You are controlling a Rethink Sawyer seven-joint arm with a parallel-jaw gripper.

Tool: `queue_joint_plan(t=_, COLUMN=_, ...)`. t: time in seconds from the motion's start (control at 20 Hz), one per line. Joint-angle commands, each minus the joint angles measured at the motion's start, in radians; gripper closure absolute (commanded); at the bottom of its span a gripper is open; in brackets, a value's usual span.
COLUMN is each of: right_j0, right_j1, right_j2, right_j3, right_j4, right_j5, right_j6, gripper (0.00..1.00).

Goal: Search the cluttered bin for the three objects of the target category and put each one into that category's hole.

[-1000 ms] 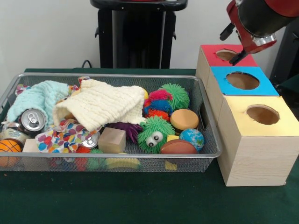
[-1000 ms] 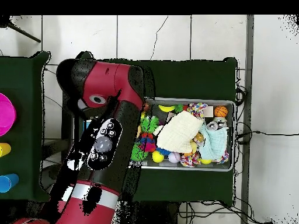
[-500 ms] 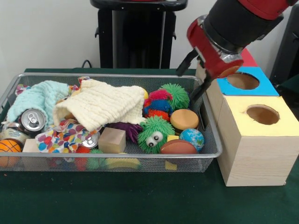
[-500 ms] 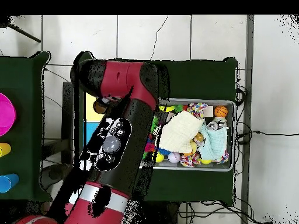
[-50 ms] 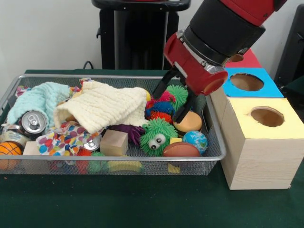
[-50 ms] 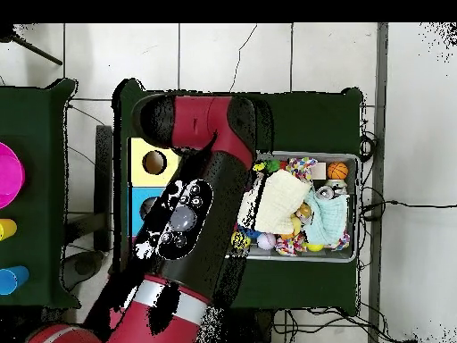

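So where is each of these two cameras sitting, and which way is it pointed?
Front view: sits across the table, raised, angled down at the wire bin and the boxes with holes; the red arm comes down from above, its gripper open over the spiky balls.
Overhead view: sits above, looking straight down; the arm covers the bin's box-side end.
Both show the bin, cream cloth, yellow box top and arm.
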Motion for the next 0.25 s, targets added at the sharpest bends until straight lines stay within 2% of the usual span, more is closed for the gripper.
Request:
queue_joint_plan(t=0.05, right_j0=-0.016, right_j1=0.038, right_j2=0.056, right_j3=0.105, right_j4=-0.063, right_j5=-0.072, right_j6=0.074, gripper=0.0)
queue_joint_plan(t=0.25, right_j0=-0.016, right_j1=0.036, right_j2=0.052, right_j3=0.102, right_j4=-0.073, right_j5=-0.076, right_j6=0.072, gripper=0.0)
